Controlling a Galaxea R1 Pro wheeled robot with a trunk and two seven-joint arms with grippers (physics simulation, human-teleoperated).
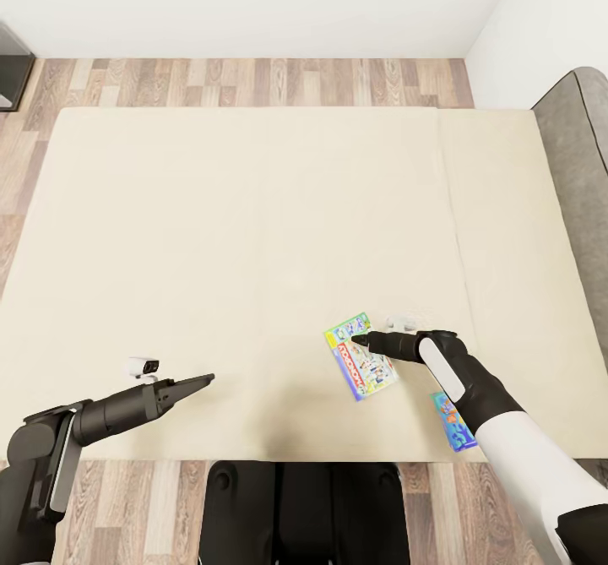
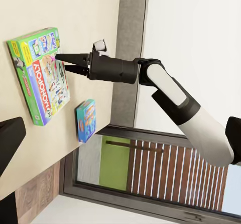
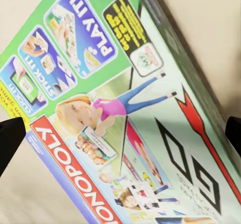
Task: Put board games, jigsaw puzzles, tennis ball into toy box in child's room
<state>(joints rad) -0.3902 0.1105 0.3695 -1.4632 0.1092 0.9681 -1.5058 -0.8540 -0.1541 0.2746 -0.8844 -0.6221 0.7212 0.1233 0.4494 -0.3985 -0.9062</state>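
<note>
From our head camera we see the green-edged board game (image 1: pixel 361 356) flat on the bed (image 1: pixel 253 236), near its front edge, with our right tool (image 1: pixel 358 341) just over it, fingers slightly parted, holding nothing. Our left wrist camera adds the small blue game (image 2: pixel 86 120) beside the edge. Our left tool (image 1: pixel 203 379) hovers empty well apart; we cannot tell its opening.

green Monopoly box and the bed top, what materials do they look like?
The flat green-edged Monopoly game box looks like glossy printed cardboard: crisp edges and full-colour artwork, though a render leaves that open. The plain beige mattress top looks like matte fabric, uniform with one seam. The right pincer hovers open over the box.
</note>
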